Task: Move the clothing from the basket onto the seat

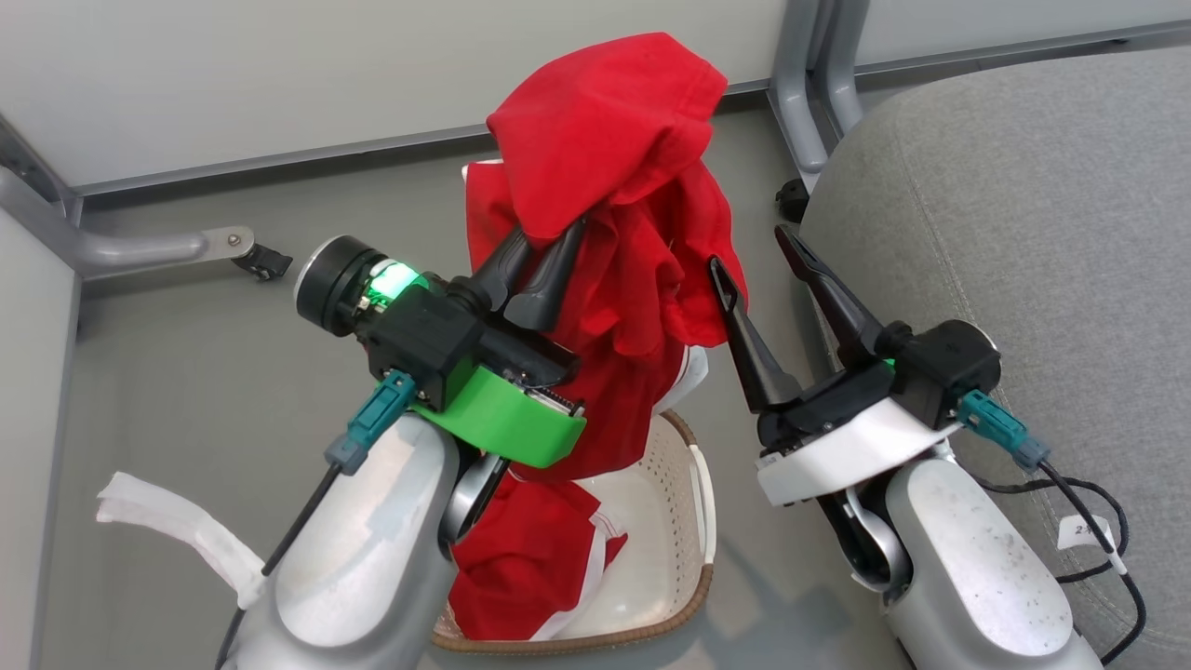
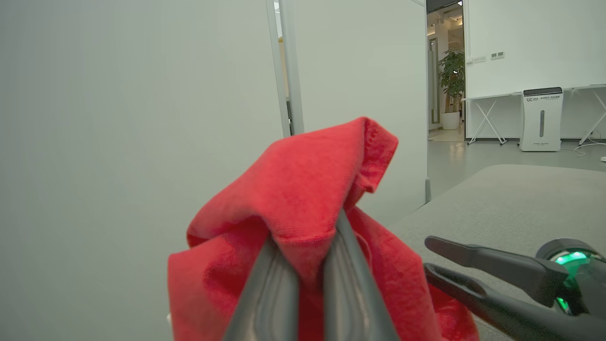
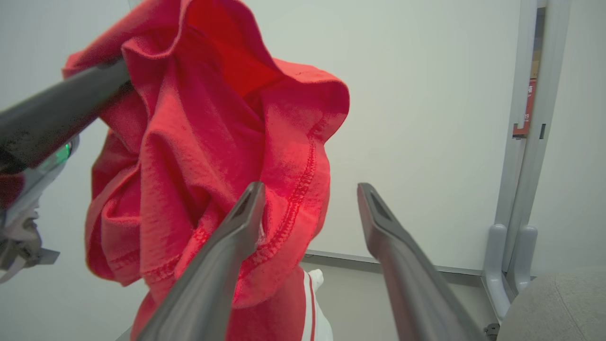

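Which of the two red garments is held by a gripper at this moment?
The upper garment: the left gripper pinches it and it hangs over the basket. The lower garment lies crumpled inside the basket, with no gripper on it.

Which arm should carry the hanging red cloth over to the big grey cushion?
Right. The left gripper is shut on the bright red fabric garment, raised above the cream perforated plastic basket. The right gripper is open and holds nothing, though it sits nearer the large grey upholstered seat.

Basket (image 1: 670, 475): 1
Seat (image 1: 1023, 205): 1
Red garments: 2, lifted garment (image 1: 605, 130), lower garment (image 1: 521, 568)
Grippers: 2, L gripper (image 1: 544, 249), R gripper (image 1: 749, 249)
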You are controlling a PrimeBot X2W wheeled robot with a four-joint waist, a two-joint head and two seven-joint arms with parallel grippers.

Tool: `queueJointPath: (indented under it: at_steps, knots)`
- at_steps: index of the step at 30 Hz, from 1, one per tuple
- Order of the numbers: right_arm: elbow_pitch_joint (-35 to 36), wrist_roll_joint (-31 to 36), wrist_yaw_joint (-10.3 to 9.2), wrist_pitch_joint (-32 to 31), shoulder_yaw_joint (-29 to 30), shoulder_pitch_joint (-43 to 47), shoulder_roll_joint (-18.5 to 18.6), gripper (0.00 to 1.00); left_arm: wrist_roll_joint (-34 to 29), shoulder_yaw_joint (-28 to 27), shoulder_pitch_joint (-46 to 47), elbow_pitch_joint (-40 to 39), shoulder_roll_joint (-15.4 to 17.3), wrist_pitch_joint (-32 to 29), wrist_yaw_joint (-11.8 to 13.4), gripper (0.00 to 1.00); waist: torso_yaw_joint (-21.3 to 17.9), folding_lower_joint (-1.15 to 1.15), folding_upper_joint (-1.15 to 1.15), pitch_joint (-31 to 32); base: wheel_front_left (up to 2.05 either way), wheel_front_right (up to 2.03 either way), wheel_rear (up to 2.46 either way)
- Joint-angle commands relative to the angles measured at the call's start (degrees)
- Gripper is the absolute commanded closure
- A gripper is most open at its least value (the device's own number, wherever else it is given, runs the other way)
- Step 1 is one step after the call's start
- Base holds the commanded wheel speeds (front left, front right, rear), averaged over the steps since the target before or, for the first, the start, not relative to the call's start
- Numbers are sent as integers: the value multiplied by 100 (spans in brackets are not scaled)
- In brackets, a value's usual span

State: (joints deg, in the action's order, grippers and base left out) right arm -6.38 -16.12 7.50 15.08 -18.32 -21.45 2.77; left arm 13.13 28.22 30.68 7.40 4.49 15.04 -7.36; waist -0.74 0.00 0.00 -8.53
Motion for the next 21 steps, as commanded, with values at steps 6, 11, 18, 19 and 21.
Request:
queueJointPath:
  at_steps: [6, 11, 18, 19, 21]
  knots:
    - [-533, -67, -2, 14, -222, -306, 21, 0, 25, 177, 140, -141, -67, 22, -19, 100, 109, 0, 0, -100, 0, 0, 0]
    - [-836, -257, -2, 14, -372, -473, 21, 0, 34, 388, 182, -247, -96, 22, -19, 100, 196, 0, 0, -173, 0, 0, 0]
    - [-1139, -567, -2, 13, -666, -756, 111, 0, 70, 623, 208, -334, -117, 21, -19, 100, 313, 0, 0, -225, 0, 0, 0]
    - [-1150, -619, -2, 14, -725, -781, 129, 0, 81, 639, 210, -336, -118, 22, -19, 100, 326, 0, 0, -228, 0, 0, 0]
    - [-1128, -672, -2, 14, -761, -814, 138, 67, 86, 664, 208, -329, -120, 22, -19, 100, 343, 0, 0, -231, 0, 0, 0]
